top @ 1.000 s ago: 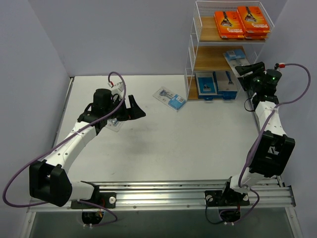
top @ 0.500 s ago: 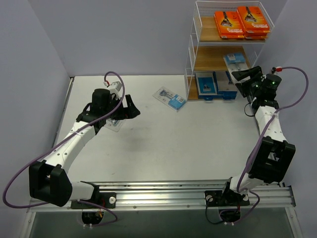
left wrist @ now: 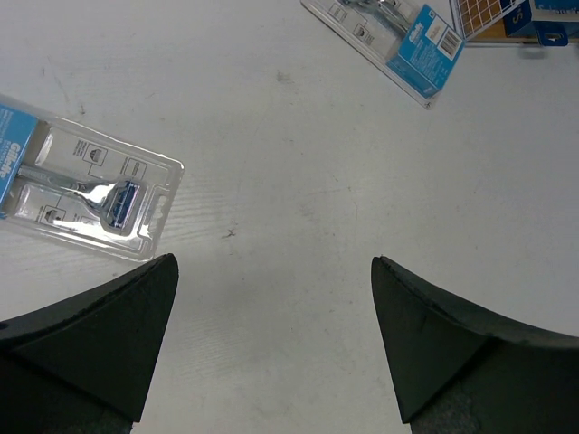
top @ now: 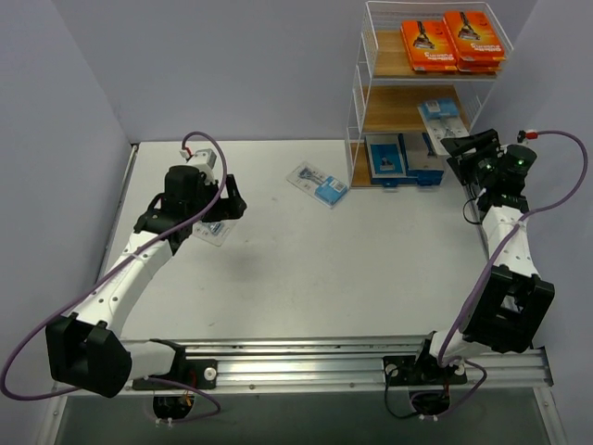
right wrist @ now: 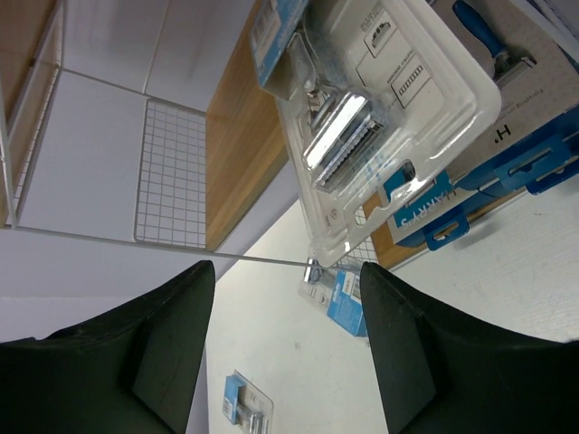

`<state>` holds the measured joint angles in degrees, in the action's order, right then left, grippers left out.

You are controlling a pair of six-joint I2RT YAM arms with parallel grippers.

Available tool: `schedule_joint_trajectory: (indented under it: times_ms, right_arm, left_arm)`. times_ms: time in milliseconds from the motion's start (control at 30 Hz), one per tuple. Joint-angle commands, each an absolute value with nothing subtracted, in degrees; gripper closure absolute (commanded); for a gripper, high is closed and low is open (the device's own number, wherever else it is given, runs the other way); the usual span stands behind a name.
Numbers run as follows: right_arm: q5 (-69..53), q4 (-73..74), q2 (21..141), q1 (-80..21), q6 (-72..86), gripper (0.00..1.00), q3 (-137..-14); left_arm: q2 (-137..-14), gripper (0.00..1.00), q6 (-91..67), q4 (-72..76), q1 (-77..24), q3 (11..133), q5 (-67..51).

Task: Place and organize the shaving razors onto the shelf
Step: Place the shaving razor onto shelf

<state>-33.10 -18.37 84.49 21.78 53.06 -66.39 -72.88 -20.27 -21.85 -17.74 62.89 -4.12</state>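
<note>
On the pale desk we count a far blister pack and a near blister pack unshelved; the shelf holds the rest. Our left pincer gapes wide and right pincer partly, both empty.

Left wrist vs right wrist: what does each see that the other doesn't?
Left wrist only: the left gripper, open. Right wrist only: the right gripper, part open, and a blister pack lying on a wooden tier of the shelf. Both: the shelf's edge, the table pack near the shelf and the other table pack, tiny in the right wrist view.
</note>
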Motion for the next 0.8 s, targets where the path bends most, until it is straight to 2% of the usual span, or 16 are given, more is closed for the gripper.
schedule_joint_trajectory:
  times_ms: [0,367,767]
  right_arm:
    - [-35.2,-20.7,83.5,22.2,53.4,0.4,-66.1]
    - [-34.5,-13.6,83.2,22.5,49.8,0.53,-71.2]
    - [-34.5,-12.3,86.1,22.4,49.4,0.54,-72.9]
  left_arm:
    - [-72.8,0.03,-19.2,-23.5,-17.4,67.1,-5.4]
    - [-70.7,0.03,-20.2,-23.8,-17.4,67.8,-9.8]
    - [-72.3,0.03,-21.1,-24.2,-17.5,68.2,-12.3]
